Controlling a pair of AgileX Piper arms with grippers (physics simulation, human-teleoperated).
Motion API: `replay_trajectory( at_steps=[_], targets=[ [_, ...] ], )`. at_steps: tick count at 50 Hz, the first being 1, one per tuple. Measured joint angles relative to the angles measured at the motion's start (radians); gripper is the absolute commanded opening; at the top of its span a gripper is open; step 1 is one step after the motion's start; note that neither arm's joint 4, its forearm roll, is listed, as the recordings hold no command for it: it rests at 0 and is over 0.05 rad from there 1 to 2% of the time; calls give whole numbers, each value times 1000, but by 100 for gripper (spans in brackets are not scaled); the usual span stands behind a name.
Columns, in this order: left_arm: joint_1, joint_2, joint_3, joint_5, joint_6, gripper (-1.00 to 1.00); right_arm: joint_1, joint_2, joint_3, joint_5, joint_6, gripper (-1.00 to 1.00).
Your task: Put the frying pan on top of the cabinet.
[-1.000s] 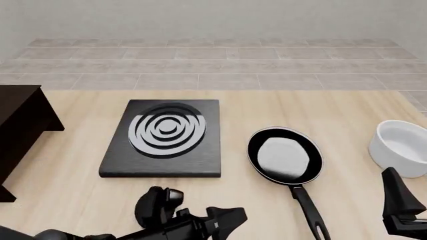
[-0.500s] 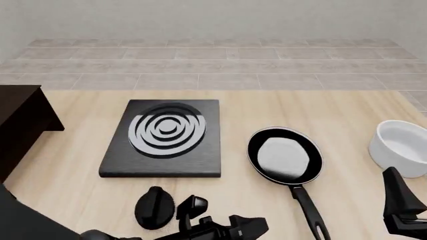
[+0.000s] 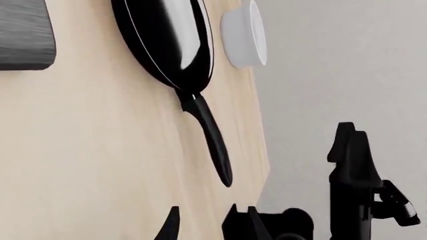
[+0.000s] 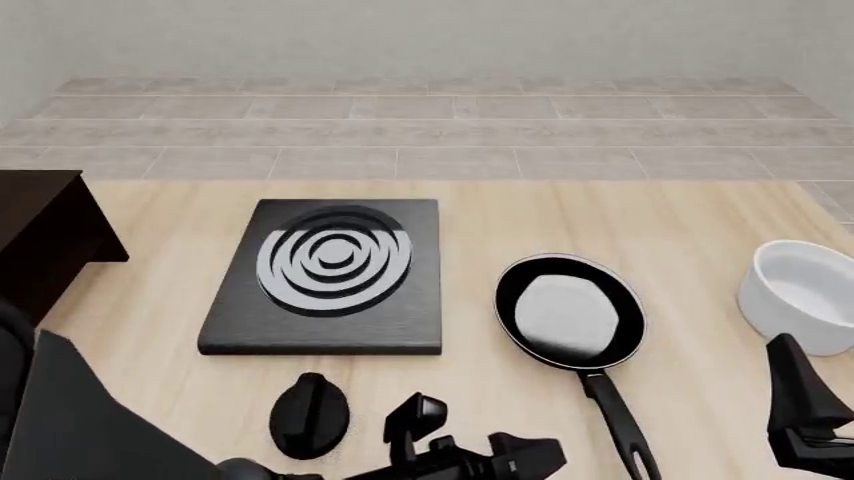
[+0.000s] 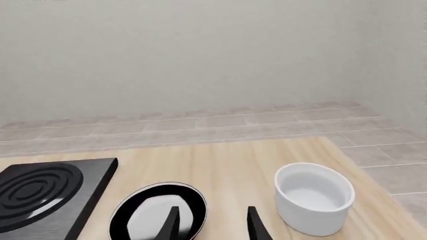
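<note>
The frying pan (image 4: 570,312) lies flat on the table right of centre, black with a glossy grey inside, its thin handle (image 4: 614,415) pointing toward the front edge. The left wrist view shows the frying pan (image 3: 170,40) and its handle (image 3: 210,140) ahead of the fingers. My left gripper (image 4: 474,438) hovers open and empty low at the front, left of the handle's end. At the far right my right gripper (image 4: 798,400) hangs open and empty, and its wrist view looks over the frying pan (image 5: 160,215). The dark cabinet (image 4: 40,240) stands at the left edge.
A black square slab (image 4: 327,275) with grey rings lies between cabinet and pan. A white deep bowl (image 4: 807,295) sits at the right edge. A small black knob-like lump (image 4: 310,415) rests near the front. The right arm (image 3: 353,180) shows in the left wrist view.
My left gripper has slid to the right along the front edge, closer to the pan's handle. The pan, the bowl and the right arm have not moved.
</note>
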Motion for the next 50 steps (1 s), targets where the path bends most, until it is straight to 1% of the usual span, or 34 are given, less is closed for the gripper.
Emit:
replay_trajectory(
  at_steps=[13, 27, 50],
  targets=[
    [-9, 58, -49, 6, -14, 100, -4, 0, 0, -1, 9, 100],
    [-22, 63, -108, 57, -18, 100, -7, 0, 0, 0, 17, 100],
    [-37, 112, -188, 82, -37, 100, -11, 1, 0, 3, 27, 100]
  ],
)
